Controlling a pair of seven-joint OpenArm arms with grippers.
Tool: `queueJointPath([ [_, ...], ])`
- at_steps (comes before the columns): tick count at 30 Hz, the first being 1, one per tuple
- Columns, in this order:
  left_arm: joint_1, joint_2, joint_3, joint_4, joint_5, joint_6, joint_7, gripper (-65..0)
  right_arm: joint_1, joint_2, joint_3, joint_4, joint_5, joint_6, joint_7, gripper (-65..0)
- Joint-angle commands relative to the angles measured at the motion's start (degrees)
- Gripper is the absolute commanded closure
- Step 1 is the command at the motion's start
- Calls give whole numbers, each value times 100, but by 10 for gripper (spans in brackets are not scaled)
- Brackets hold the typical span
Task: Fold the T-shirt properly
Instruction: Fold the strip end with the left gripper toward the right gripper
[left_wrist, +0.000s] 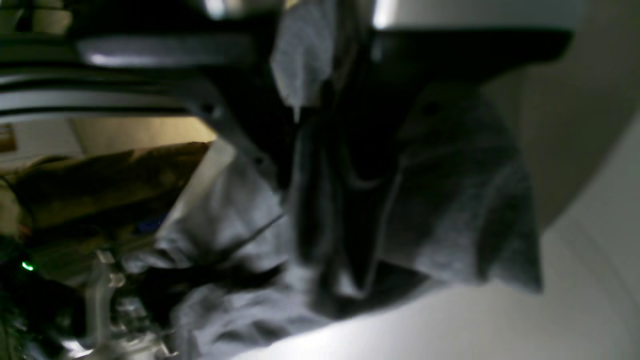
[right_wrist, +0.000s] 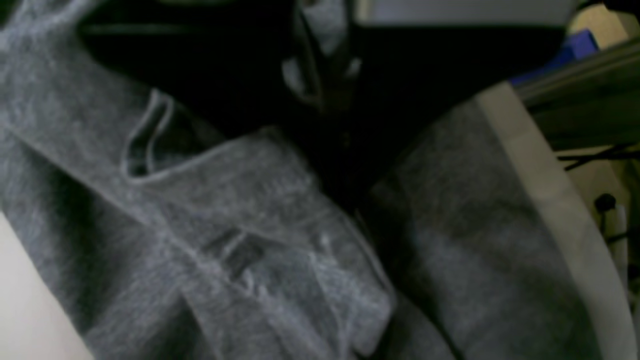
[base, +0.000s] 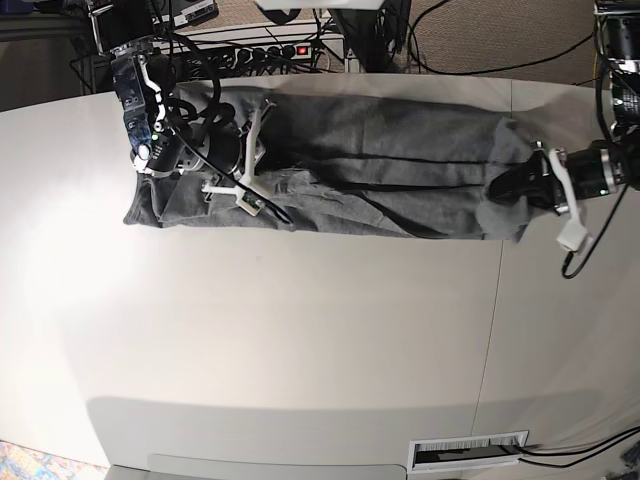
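Observation:
The heather-grey T-shirt (base: 390, 160) lies stretched in a long band across the far part of the white table (base: 300, 330), with creases along its length. My left gripper (base: 503, 186) is shut on the shirt's end at the right of the base view. In the left wrist view the fabric (left_wrist: 450, 210) hangs bunched from the jaws. My right gripper (base: 262, 195) is shut on the shirt near its other end. The right wrist view shows folded grey cloth (right_wrist: 225, 210) with a seam just below the jaws.
A power strip (base: 270, 50) and cables lie behind the table's far edge. A seam (base: 495, 300) runs down the table top on the right. A vent grille (base: 470, 452) sits at the near edge. The table edge (right_wrist: 540, 190) shows beside the shirt.

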Motion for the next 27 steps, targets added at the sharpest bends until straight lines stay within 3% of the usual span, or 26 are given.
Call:
queueJointPath([
  [1, -59, -17, -52, 284, -206, -8, -87, 0, 96, 50, 22, 37, -92, -18, -81, 0],
  [10, 133, 1078, -39, 1019, -206, -8, -105, 0, 114, 52, 22, 37, -83, -18, -125, 0],
  [15, 243, 1722, -39, 1014, -206, -8, -483, 0, 114, 52, 22, 39, -81, -18, -122, 0],
  [21, 245, 2111, -39, 1014, 1329, -8, -1523, 0, 114, 55, 22, 48, -37, -18, -136, 0],
  [25, 247, 2153, -39, 1005, 1362, -8, -1364, -150, 116, 57, 26, 48, -39, -18, -133, 0],
  [27, 247, 2151, -39, 1005, 1196, -8, -1143, -188, 116, 57, 26, 48, -42, -18, -127, 0],
])
